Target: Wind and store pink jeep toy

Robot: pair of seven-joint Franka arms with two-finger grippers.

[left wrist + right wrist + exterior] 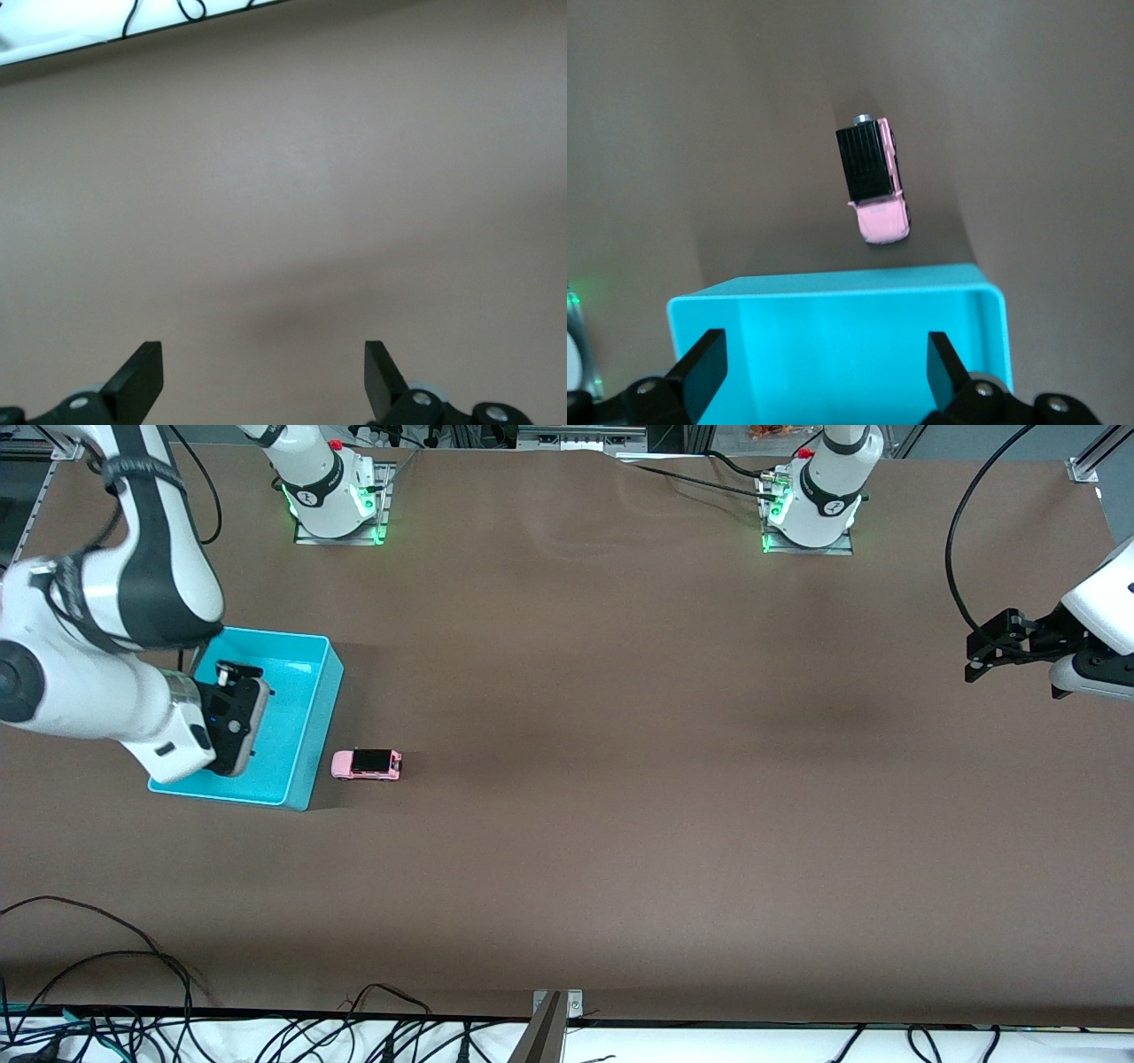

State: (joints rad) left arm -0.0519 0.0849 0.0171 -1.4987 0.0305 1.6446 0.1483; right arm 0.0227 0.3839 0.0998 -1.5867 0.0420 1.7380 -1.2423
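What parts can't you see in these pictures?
- Bin: in the front view the right arm covers much of its inside; in the right wrist view the edge cuts off part of it.
- Jeep: its underside and any winding part are hidden in both views that show it.
- Right gripper: its fingertips are hidden by its own hand in the front view.
- Left gripper: sits at the front view's edge, which cuts off the arm behind it.

No readable text, label, brand, number or sign shows in any view.

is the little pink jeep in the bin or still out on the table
Out: the tiny pink jeep toy stands on its wheels on the brown table, beside the turquoise bin.
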